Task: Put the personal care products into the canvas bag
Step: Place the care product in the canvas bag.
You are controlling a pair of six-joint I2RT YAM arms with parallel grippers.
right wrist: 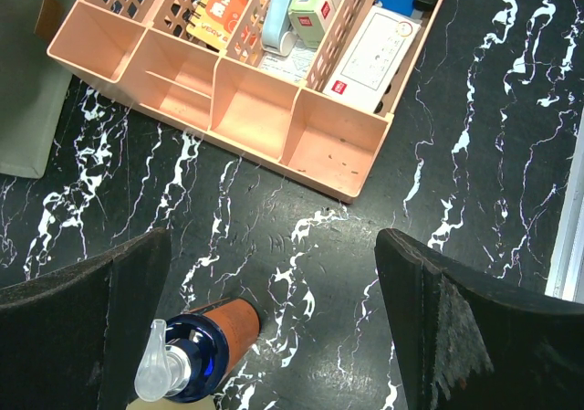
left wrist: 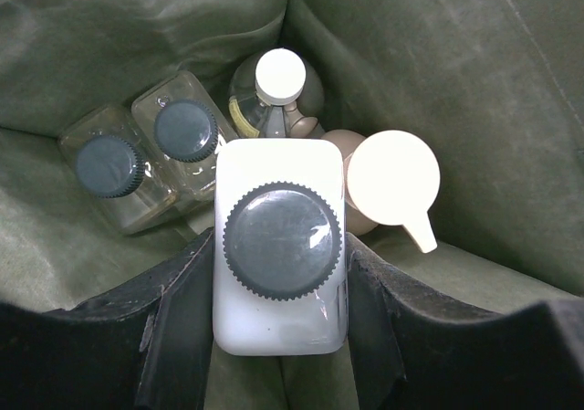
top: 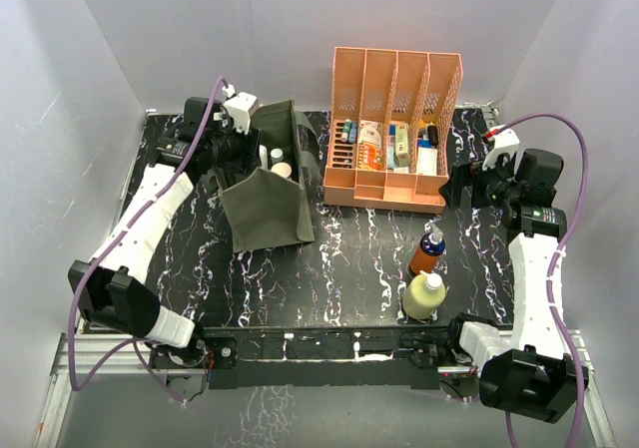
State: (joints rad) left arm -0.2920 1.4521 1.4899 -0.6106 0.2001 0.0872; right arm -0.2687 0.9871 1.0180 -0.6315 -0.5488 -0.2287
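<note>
The white grey-capped bottle is pinched between the fingers of the left gripper at frame centre, inside the canvas bag. If it is released high, 2 clear dark-capped bottles at upper left and the beige pump bottle may be knocked over. The right gripper is spread wide near the orange-blue bottle, lower left. The bag floor is hidden.
</note>
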